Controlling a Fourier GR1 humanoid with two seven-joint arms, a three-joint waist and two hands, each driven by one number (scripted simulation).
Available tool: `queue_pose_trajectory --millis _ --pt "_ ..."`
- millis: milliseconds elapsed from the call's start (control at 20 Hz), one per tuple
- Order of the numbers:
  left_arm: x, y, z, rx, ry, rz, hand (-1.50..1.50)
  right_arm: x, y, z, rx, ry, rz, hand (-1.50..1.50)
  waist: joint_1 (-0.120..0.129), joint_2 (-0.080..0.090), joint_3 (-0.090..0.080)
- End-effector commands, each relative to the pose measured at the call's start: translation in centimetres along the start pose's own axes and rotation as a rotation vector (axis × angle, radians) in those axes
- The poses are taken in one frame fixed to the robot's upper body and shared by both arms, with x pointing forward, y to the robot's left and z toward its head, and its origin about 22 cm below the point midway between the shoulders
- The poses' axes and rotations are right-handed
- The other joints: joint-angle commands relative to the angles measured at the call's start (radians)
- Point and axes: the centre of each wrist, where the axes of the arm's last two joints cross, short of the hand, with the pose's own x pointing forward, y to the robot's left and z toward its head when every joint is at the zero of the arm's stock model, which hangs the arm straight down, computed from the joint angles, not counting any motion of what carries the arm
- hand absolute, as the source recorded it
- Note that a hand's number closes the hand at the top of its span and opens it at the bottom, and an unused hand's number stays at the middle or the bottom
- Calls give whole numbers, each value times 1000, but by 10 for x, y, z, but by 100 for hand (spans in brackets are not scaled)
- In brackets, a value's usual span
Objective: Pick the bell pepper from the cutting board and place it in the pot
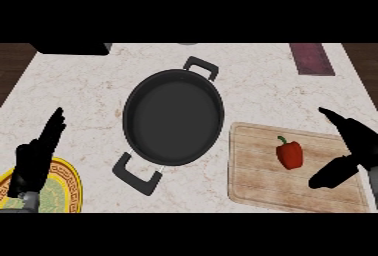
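on the cutting board (295, 192) at the right of the counter (88, 90), the red bell pepper (290, 154) is found lying near the board's upper middle, its green stem turned up and away from the robot. it is touched by nothing, so the pick is judged not yet begun. just to its right the right hand (347, 152) is held above the board's right edge, spread wide: the fingers are stretched up and away while the thumb is angled down towards the pepper's lower side, leaving a broad gap that appears meant to take the pepper between them. a short move to the left would seem to be needed before closing.

further left, just beside the board, the black pot (173, 120) is set on the counter with its two handles on a slant, its inside dark and nothing seen in it; being so near, only a brief carry is likely called for.

at the far left the left hand (33, 160) is rested open, fingers straight and pointing up, over the rim of a yellow patterned plate (63, 187), well apart from the work.
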Motion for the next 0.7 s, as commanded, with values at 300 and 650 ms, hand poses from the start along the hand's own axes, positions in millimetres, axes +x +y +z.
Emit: queue_pose_trajectory --millis 300,650 --pt "-7 17 -8 27 -1 -1 0 49 10 -30 153 60 92 -150 -24 -3 1" --pt "9 -3 3 21 -10 10 0 59 14 -53 179 123 149 -150 -23 -5 2"
